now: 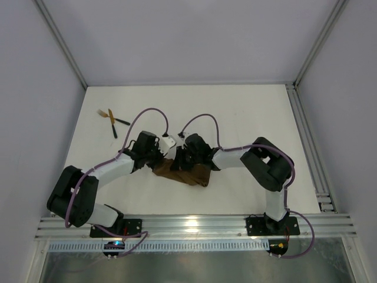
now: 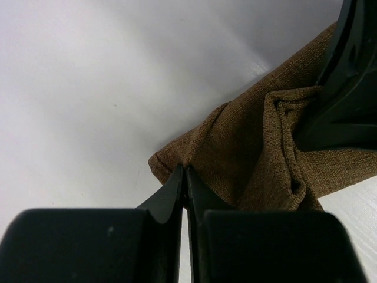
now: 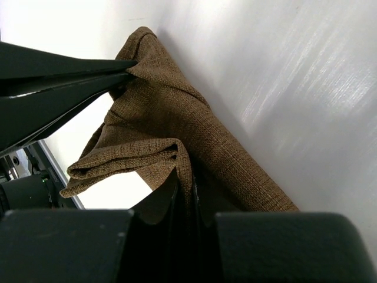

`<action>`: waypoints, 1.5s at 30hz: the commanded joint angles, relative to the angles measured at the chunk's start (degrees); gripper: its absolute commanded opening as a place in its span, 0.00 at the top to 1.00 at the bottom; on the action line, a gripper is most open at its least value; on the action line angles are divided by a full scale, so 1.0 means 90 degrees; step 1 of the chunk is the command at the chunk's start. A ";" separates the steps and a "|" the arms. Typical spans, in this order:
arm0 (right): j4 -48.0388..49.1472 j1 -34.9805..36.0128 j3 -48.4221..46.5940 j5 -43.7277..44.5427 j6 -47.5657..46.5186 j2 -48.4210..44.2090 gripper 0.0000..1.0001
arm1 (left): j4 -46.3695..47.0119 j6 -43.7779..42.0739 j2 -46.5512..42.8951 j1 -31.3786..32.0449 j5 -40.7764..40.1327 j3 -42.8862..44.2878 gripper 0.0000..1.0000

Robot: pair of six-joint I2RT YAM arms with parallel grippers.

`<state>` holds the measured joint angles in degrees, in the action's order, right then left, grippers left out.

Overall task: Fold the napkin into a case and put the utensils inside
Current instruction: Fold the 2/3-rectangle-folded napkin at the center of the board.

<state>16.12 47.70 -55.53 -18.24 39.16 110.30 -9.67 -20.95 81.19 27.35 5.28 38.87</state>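
The brown napkin (image 1: 189, 175) lies bunched in a narrow folded heap between the two arms, part of it lifted off the white table. My left gripper (image 2: 185, 172) is shut on the napkin's (image 2: 247, 147) corner. My right gripper (image 3: 188, 184) is shut on a folded edge of the napkin (image 3: 177, 112), with cloth showing between its jaws. The right wrist view also shows the left fingers (image 3: 65, 82) pinching the far corner. The utensils (image 1: 112, 121), two gold-headed pieces with black handles, lie crossed at the far left, away from both grippers.
An aluminium rail (image 1: 188, 224) runs along the near edge by the arm bases, and another rail (image 1: 307, 141) lines the right side. Pale walls enclose the table on three sides. Purple cables (image 1: 154, 113) loop above both wrists.
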 commanded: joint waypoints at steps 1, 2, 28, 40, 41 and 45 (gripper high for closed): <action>-0.0210 -0.0085 -0.0217 -0.0141 -0.0035 -0.0215 0.86 | -0.0009 0.0130 0.0022 -0.0022 0.0185 0.0163 0.98; -0.0122 -0.0095 -0.0227 -0.0151 0.0004 -0.0157 0.86 | -0.0019 0.0140 0.0022 -0.0022 0.0195 0.0173 0.98; -0.0336 -0.0378 -0.0110 -0.0141 0.0210 0.0899 0.97 | -0.1187 -0.0015 -0.0720 -0.0899 0.2477 0.0895 0.49; -0.0326 -0.0369 -0.0207 -0.0268 0.0200 0.0938 0.97 | -0.2217 -0.2038 -0.0047 -0.0774 0.3340 0.1101 0.33; -0.0336 -0.0378 -0.0207 -0.0268 0.0190 0.0928 0.97 | -0.2062 -0.1941 0.0021 -0.0735 0.2972 0.1072 0.33; -0.0346 -0.0369 -0.0188 -0.0288 0.0093 0.0879 0.97 | -0.0473 -0.0917 0.0276 -0.0705 0.2041 0.0984 0.51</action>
<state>20.49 44.25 -58.08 -23.81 43.33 115.52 -24.95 -33.56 82.81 20.93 29.69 47.92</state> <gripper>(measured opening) 0.065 0.543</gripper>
